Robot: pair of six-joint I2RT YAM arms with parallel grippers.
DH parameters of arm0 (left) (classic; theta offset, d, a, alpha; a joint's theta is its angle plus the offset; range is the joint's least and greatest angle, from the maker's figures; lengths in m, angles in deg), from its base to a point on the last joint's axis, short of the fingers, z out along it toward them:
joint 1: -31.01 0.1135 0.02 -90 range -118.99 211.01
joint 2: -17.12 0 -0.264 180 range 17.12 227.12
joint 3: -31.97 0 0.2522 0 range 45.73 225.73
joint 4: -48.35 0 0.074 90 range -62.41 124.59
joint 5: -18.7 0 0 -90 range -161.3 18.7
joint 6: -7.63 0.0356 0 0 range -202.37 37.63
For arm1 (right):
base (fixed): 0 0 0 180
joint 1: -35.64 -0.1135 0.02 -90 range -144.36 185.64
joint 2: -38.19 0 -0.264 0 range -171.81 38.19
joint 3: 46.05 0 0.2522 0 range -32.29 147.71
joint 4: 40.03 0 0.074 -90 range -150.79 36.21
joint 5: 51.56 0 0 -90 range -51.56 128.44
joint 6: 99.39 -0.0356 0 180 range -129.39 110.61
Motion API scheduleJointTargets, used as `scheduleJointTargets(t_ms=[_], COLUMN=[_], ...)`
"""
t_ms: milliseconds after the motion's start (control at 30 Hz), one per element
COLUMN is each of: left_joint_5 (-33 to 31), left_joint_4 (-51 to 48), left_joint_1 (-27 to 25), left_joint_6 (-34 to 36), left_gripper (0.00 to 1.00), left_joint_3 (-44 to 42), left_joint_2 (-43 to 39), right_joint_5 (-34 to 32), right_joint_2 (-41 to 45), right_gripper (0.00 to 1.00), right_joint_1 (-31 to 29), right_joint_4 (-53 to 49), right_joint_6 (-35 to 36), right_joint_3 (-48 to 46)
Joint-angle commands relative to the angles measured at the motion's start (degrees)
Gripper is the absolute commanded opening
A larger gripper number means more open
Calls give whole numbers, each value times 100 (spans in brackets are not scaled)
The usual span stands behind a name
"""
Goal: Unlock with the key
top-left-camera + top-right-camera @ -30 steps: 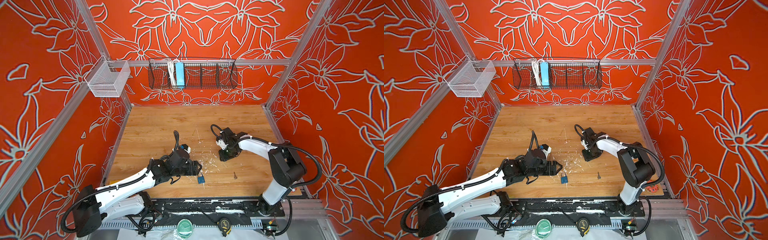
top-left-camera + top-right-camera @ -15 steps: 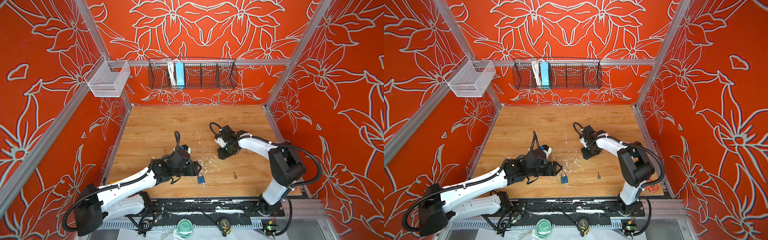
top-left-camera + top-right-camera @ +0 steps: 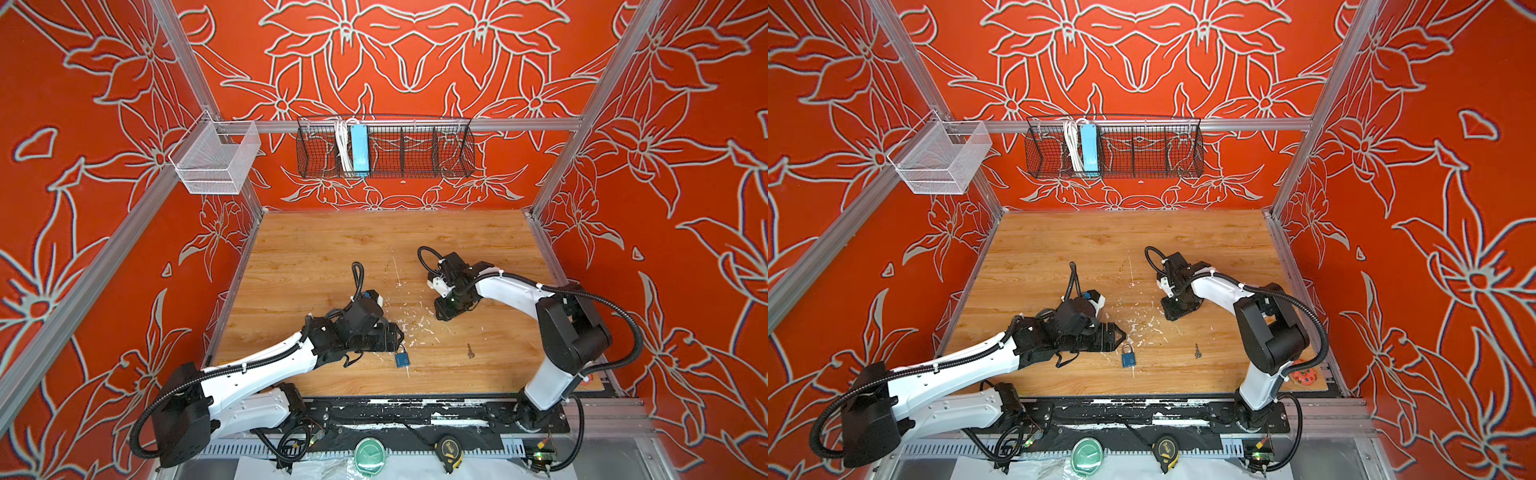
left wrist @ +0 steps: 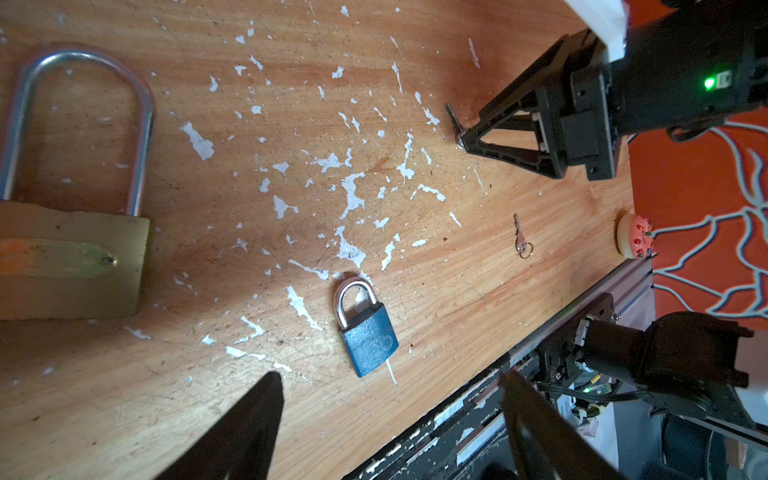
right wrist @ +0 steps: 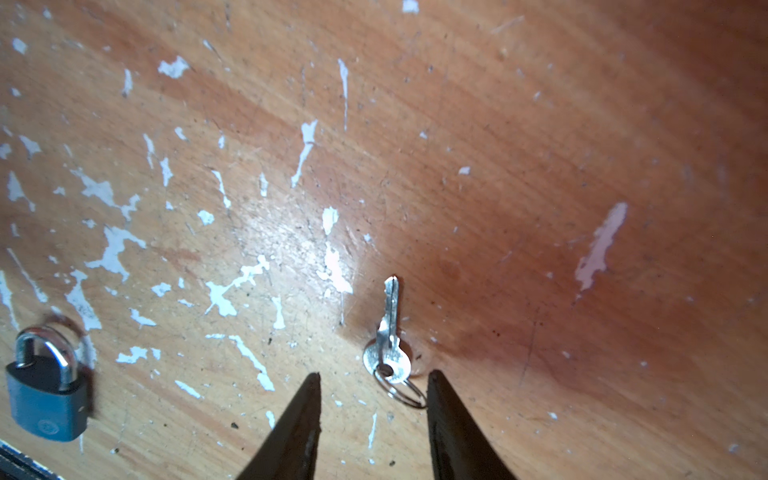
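Lowest in a top view, a yellow-and-black tape measure (image 3: 449,451) and a green round object (image 3: 369,455) lie in front of the black rail (image 3: 415,409). Just past that rail, on the wooden table (image 3: 332,249) and slightly right of centre, the blue padlock (image 3: 401,360) lies flat. Its shackle is seated in the body and points toward the back wall. To its right, well apart from it, a small loose key (image 3: 470,351) with a ring lies alone. The left gripper (image 3: 395,336) sits just behind the blue padlock, its jaws spread wide with nothing between them. In the left wrist view a large brass padlock (image 4: 70,249) fills the left of the frame, lying on the wood. Farther back, right of centre, the right gripper (image 5: 374,380) points down at the table with its jaws apart. They straddle the bow of a silver key (image 5: 388,332) without clamping it, and the key's ring appears to touch one fingertip (image 5: 440,399). On the back wall hangs a black wire basket (image 3: 415,153) holding a blue power strip (image 3: 359,149). A white mesh basket (image 3: 212,162) hangs at the upper left.
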Motion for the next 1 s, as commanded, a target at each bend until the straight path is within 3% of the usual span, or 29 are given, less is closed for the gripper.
scheduleJointTargets(t_ms=[0, 100, 400, 533, 767, 967], left_joint_5=[24, 34, 36, 78, 244, 241], left_joint_4=[36, 50, 89, 208, 682, 761], left_joint_1=[-27, -27, -27, -27, -27, -27], left_joint_6=[-11, -6, -12, -39, -229, -311], left_gripper=[82, 82, 83, 83, 83, 83], left_joint_3=[153, 152, 134, 126, 42, -12], left_joint_2=[52, 70, 72, 103, 225, 245], right_joint_5=[-69, 6, -15, -80, -168, -215], right_joint_2=[-36, -31, 17, 21, 61, 158], right_gripper=[40, 34, 32, 21, 17, 5], right_joint_1=[-43, -58, -147, -161, -166, -177], right_joint_4=[-196, -206, -248, -219, -175, -77], right_joint_6=[-2, -11, -143, -201, -274, -301], right_joint_3=[-96, -105, -194, -236, -227, -253])
